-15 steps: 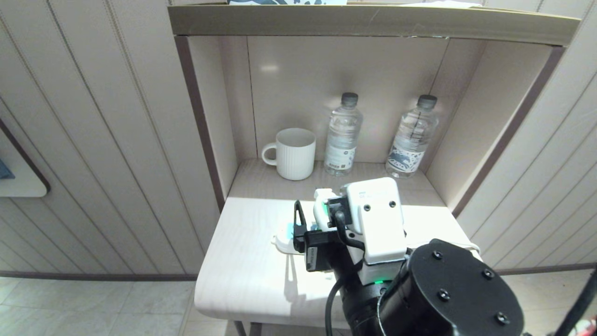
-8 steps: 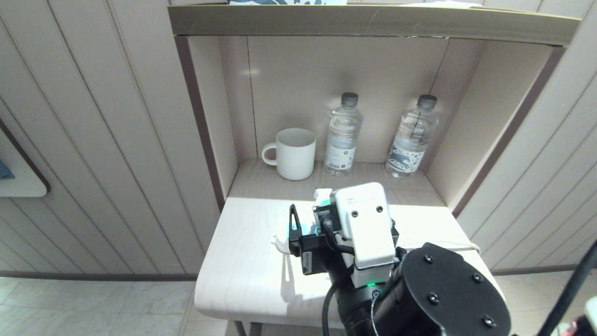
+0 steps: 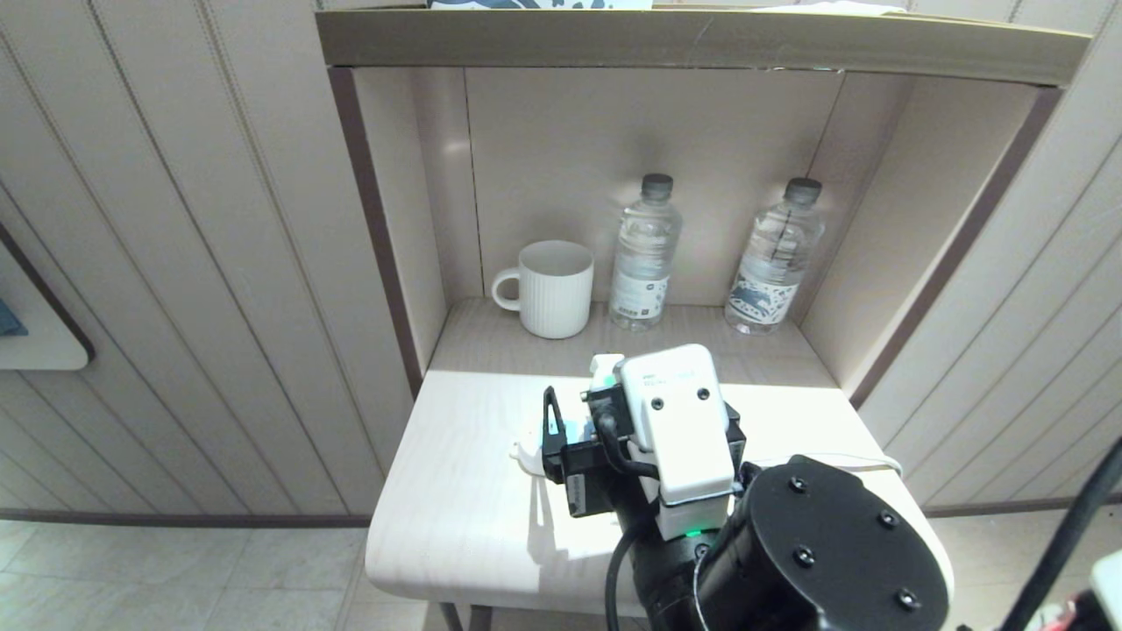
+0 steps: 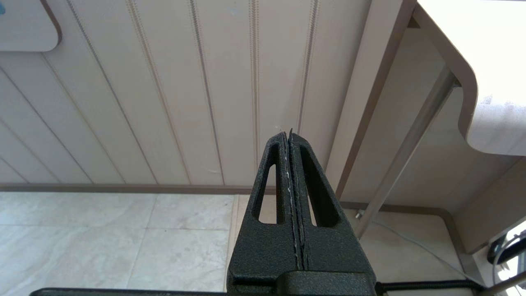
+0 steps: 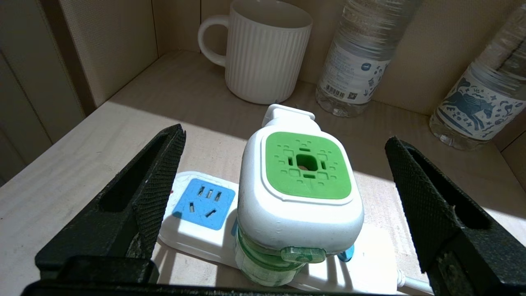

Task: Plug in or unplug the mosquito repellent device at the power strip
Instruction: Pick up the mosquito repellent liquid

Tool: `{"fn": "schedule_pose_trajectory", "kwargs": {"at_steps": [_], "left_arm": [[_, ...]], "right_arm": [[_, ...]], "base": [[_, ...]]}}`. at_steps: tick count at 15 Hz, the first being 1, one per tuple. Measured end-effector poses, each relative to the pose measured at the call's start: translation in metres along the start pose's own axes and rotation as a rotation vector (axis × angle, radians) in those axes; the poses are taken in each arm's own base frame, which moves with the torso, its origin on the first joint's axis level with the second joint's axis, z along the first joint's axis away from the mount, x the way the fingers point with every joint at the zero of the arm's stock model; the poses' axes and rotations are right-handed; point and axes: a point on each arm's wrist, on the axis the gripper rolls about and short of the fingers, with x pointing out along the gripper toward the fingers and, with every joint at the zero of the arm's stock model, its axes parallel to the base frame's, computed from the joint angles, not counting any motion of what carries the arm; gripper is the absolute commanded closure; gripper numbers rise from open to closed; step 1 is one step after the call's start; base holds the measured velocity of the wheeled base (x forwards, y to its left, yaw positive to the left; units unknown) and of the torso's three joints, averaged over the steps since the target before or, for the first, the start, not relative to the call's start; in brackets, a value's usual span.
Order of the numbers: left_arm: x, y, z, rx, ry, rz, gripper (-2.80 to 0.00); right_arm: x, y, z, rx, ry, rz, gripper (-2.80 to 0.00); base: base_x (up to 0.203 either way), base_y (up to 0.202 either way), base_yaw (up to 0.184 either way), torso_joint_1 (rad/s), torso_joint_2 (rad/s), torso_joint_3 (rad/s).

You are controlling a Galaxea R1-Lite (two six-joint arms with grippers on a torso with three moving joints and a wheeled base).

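White and green, the mosquito repellent device (image 5: pixel 300 193) sits plugged into the power strip (image 5: pixel 197 230) on the pale counter (image 3: pixel 456 517), just beside a free blue socket. Parked low beside the counter, the left gripper (image 4: pixel 289 135) has its jaws pressed closed on nothing. The right gripper (image 5: pixel 283 205) hovers over the device, jaws spread wide on either side without touching it. A ribbed mug (image 3: pixel 552 289) and two water bottles (image 3: pixel 644 254) stand behind, against the back wall.
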Motion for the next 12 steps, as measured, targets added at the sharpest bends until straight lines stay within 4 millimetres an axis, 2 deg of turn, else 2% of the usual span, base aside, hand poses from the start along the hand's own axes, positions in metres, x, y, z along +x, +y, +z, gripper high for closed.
{"fn": "schedule_pose_trajectory", "kwargs": {"at_steps": [12], "left_arm": [[0.0000, 0.0000, 0.0000, 0.000, 0.000, 0.000, 0.00]], "right_arm": [[0.0025, 0.0027, -0.0015, -0.003, -0.001, 0.005, -2.80]], "base": [[0.000, 0.000, 0.000, 0.000, 0.00, 0.000]]}}
